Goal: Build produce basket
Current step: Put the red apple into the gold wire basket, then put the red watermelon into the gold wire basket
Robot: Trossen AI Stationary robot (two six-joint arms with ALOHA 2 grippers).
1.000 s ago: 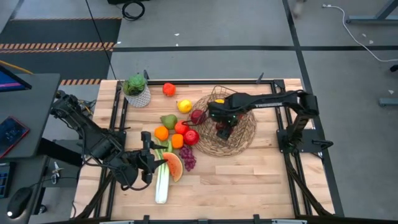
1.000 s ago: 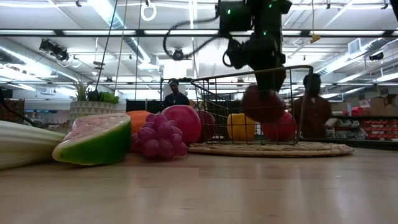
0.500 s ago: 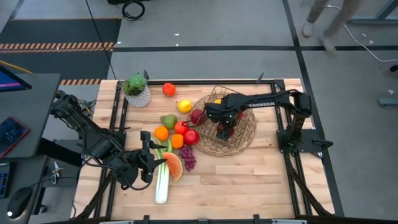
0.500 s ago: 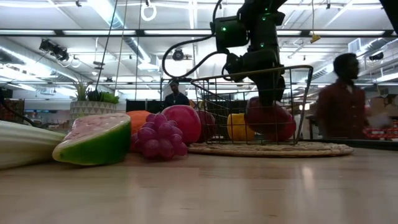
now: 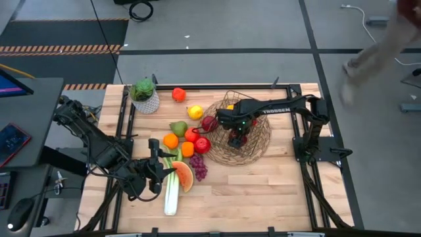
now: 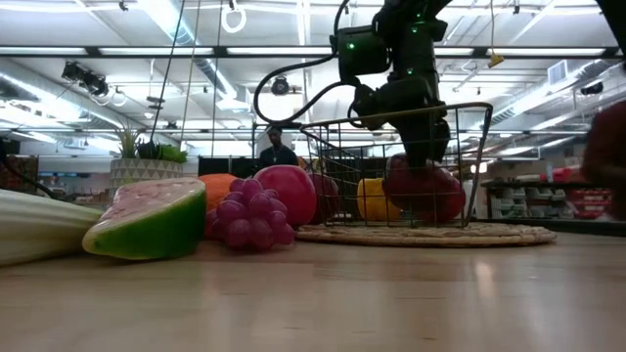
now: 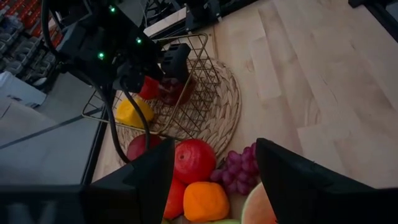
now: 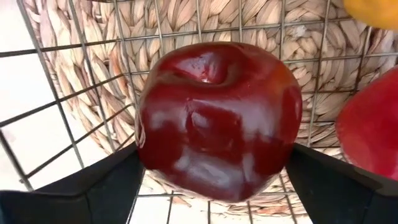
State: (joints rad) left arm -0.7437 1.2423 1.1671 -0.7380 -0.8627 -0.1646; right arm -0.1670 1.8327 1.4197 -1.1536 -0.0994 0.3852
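Observation:
The brown wire basket (image 5: 258, 146) stands on the table's far right half, with a yellow fruit (image 6: 379, 198) and a red apple (image 8: 373, 124) inside. My right gripper (image 5: 237, 139) reaches down into it, opening around a dark red apple (image 8: 217, 118). Other produce lies left of the basket: lemon (image 5: 195, 112), pear (image 5: 177, 128), oranges (image 5: 171, 140), red apple (image 5: 202, 144), grapes (image 5: 198, 168), watermelon slice (image 5: 184, 176) and leek (image 5: 171, 194). My left gripper (image 5: 156, 176) hovers open by the leek and watermelon, with nothing between its fingers (image 7: 292, 180). My right gripper has the dark red apple between its two fingers, one on each of the apple's opposite sides (image 8: 144, 146). The fingers come from above, pointing down into the basket. The apple sits stem dimple up, its underside on the basket floor (image 6: 421, 217), beside the other red apple.
A small potted plant (image 5: 145, 95) and a red fruit (image 5: 178, 94) stand at the far left. A dark red fruit (image 5: 209, 122) lies against the basket's woven rim. Bare wood lies along the table's near right. A person moves in the room beyond the table.
My right gripper has gone down into the basket with the dark red apple. The apple hung above the basket floor a second ago and now sits low beside the other red apple. My left arm has kept still.

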